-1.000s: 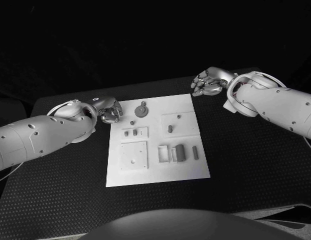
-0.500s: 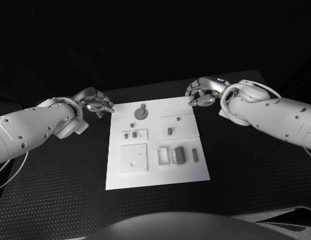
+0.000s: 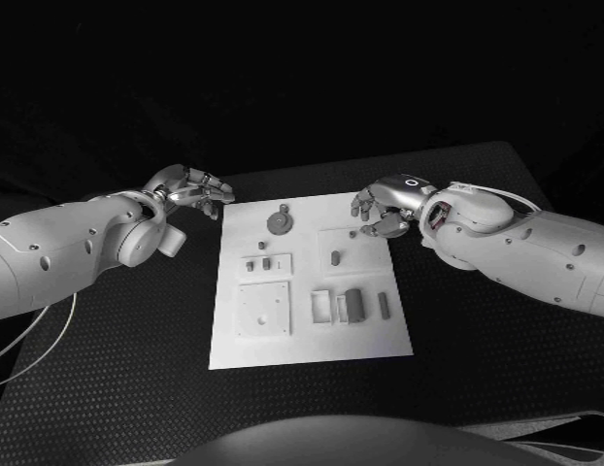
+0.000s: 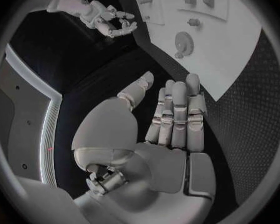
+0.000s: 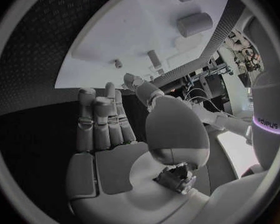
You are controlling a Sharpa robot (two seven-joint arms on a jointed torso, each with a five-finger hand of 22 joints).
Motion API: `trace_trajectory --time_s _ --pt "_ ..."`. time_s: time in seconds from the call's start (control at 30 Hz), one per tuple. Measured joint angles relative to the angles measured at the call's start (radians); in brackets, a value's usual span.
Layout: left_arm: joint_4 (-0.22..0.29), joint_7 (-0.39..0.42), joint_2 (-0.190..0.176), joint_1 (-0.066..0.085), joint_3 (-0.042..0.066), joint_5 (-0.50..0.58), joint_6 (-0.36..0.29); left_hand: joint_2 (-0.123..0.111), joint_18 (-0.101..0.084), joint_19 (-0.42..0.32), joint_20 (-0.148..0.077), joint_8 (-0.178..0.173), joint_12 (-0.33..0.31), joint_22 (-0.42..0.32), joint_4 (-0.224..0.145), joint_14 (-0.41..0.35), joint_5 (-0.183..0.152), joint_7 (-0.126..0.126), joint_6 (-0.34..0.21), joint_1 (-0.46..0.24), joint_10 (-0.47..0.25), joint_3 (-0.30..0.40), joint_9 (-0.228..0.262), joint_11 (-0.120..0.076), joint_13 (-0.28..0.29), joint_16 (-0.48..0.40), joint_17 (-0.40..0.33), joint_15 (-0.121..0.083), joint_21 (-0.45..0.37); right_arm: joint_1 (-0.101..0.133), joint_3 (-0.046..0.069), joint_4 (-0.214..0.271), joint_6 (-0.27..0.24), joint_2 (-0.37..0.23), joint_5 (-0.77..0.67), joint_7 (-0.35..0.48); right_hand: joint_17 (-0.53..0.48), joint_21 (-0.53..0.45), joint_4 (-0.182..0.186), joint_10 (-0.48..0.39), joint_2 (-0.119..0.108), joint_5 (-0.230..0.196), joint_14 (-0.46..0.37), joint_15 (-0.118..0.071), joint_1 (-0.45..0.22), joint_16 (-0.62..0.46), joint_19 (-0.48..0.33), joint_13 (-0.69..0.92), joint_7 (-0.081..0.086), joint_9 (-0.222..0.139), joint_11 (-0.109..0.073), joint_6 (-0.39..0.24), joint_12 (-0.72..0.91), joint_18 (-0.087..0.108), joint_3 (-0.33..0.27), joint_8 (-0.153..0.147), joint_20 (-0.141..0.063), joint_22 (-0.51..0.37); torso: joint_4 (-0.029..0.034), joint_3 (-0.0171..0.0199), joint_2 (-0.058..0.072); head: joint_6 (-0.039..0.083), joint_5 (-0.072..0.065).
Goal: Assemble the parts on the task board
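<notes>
A: Head view first: the task board [image 3: 309,282] sits mid-table with grey parts [image 3: 347,304] lying on it. The left hand [image 3: 190,188] hovers off its far left corner; the right hand [image 3: 386,206] is over the far right edge. Both are empty, probably poised to pick.

B: Left wrist view: fingers [image 4: 177,114] straight, side by side, gripping nothing; a gear-like part [image 4: 184,43] lies well beyond the tips.

A: Right wrist view: fingers [image 5: 99,122] loosely extended, nothing held; a small peg [image 5: 117,63] sits just past them.
</notes>
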Motion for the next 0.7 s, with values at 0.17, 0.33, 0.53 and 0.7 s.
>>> trace_trajectory --time_s 0.17,0.33,0.53,0.7 --pt "0.003 0.014 0.0 0.0 0.0 0.019 0.004 0.0 0.0 -0.003 0.003 0.0 0.0 -0.004 0.0 -0.002 0.0 0.0 0.0 0.0 -0.008 -0.006 0.0 0.003 0.002 -0.007 0.0 0.002 -0.006 -0.004 -0.007 0.0 0.006 0.011 -0.052 -0.015 -0.001 0.0 0.004 -0.004 -0.009 0.0 0.001 0.001 -0.001 0.0 0.0 -0.019 0.001 -0.009 0.008 0.0 -0.024 0.0 0.004 -0.009 0.0 0.0 -0.0006 -0.0001 0.0 0.001 -0.002" --pt "0.008 0.02 0.0 0.0 0.0 0.029 0.005 0.0 0.0 -0.003 0.004 0.0 0.0 -0.007 0.0 -0.004 0.0 0.0 0.001 0.0 -0.025 -0.006 0.0 0.011 0.005 -0.01 0.0 0.003 -0.01 -0.016 -0.012 -0.024 0.009 0.03 -0.087 -0.027 -0.001 0.0 0.007 -0.006 -0.013 0.0 0.004 0.004 0.003 0.0 0.003 -0.029 -0.003 -0.013 0.013 -0.009 -0.031 0.0 0.001 -0.015 0.0 0.0 -0.0006 -0.0001 0.0 0.001 -0.003" --pt "0.009 0.025 0.003 0.0 0.0 0.036 0.006 0.0 0.001 -0.021 0.007 0.0 0.0 -0.016 0.001 -0.022 0.0 0.0 0.001 0.0 -0.029 -0.016 0.0 0.014 0.01 -0.027 -0.005 0.008 -0.03 -0.018 -0.012 -0.056 0.009 0.053 -0.108 -0.034 -0.001 0.0 0.009 -0.006 -0.017 0.0 0.001 0.008 -0.001 0.0 0.003 -0.037 -0.004 -0.017 0.013 -0.012 -0.04 0.0 0.004 -0.015 0.0 0.0 -0.0002 -0.0003 0.001 0.001 -0.002" --pt "0.012 0.028 0.005 0.0 0.0 0.039 0.007 0.0 0.001 -0.023 0.009 0.0 0.0 -0.021 0.003 -0.028 0.0 0.001 0.0 0.0 -0.029 -0.02 0.0 0.014 0.012 -0.03 -0.005 0.009 -0.037 -0.018 -0.012 -0.076 0.01 0.068 -0.118 -0.035 -0.001 0.0 0.01 -0.006 -0.017 0.0 0.001 0.008 -0.001 0.0 0.003 -0.039 -0.003 -0.018 0.013 -0.017 -0.043 -0.001 0.005 -0.015 0.0 0.0 0.0005 -0.0008 0.001 0.002 0.0"
